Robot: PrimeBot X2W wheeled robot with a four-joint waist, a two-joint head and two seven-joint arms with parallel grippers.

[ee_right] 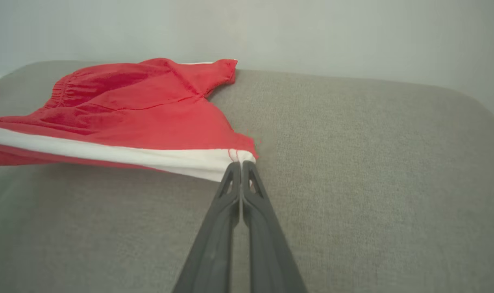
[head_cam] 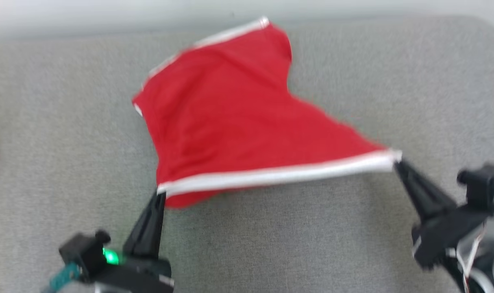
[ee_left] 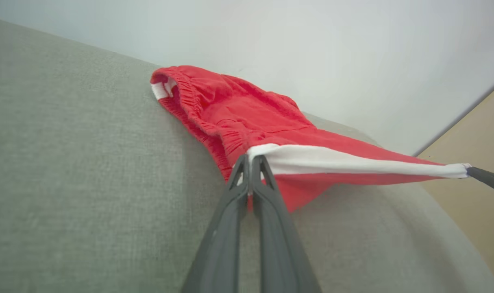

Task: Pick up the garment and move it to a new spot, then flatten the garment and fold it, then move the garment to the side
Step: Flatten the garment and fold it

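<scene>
Across the grey bench (head_cam: 352,244), a red garment (head_cam: 230,122) sprawls at centre, its near white hem (head_cam: 279,175) taut between left pincer (head_cam: 160,195) and right pincer (head_cam: 397,162), each clamped on a corner. Too hard a pull could slip a corner free, crumpling the cloth.

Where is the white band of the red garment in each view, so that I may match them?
Head view: the white band runs across the lower middle.
Left wrist view: the band runs from the centre to the far right.
Right wrist view: the band runs from the left edge to the centre.
Shared landmark: the right gripper, shut on the band's end.
</scene>
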